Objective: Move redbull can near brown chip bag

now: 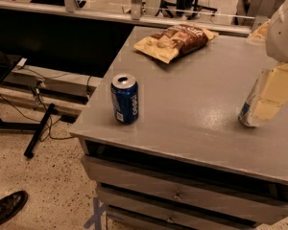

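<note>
The redbull can [245, 113], slim and silver with blue patches, stands slightly tilted near the table's right edge. Only its left side shows. My gripper [268, 104], cream-coloured under a white arm, comes down from the upper right, is open above the can and covers most of it. The brown chip bag [176, 40], reddish-brown with a pale yellow end, lies flat at the far middle of the table, well away from the can and the gripper.
A dark-blue Pepsi can [125, 98] stands upright near the front left of the grey table [192, 109]. The table has drawers below its front edge. The pale thing at the far right is my gripper's other finger. Cables and a stand are on the floor to the left.
</note>
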You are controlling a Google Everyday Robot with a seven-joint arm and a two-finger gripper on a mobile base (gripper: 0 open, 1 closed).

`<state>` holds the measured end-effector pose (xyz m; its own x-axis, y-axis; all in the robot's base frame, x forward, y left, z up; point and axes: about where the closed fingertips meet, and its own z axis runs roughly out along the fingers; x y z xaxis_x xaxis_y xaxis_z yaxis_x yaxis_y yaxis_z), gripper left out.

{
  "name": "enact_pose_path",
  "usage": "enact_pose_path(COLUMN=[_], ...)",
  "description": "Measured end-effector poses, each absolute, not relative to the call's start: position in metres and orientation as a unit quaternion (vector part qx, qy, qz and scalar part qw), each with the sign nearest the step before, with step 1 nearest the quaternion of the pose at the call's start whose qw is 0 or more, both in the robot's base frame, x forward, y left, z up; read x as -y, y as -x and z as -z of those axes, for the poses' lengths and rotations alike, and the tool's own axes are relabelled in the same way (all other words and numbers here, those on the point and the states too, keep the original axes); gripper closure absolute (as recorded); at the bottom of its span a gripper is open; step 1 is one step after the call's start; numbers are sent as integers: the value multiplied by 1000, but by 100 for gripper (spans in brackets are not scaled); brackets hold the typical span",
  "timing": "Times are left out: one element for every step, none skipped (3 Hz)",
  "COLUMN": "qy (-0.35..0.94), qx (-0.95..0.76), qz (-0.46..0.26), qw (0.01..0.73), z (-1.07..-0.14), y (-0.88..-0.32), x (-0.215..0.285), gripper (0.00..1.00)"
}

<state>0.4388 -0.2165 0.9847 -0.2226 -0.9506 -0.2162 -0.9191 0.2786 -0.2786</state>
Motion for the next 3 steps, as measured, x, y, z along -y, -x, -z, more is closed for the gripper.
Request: enact_pose_path(qy=[578,539,480], qx=[-792,-810,-832], qz=[44,41,37], qw=[194,226,276], z=[-985,-985,-983], y=[-441,-448,-459], x=[233,264,314], gripper=[0,0,0])
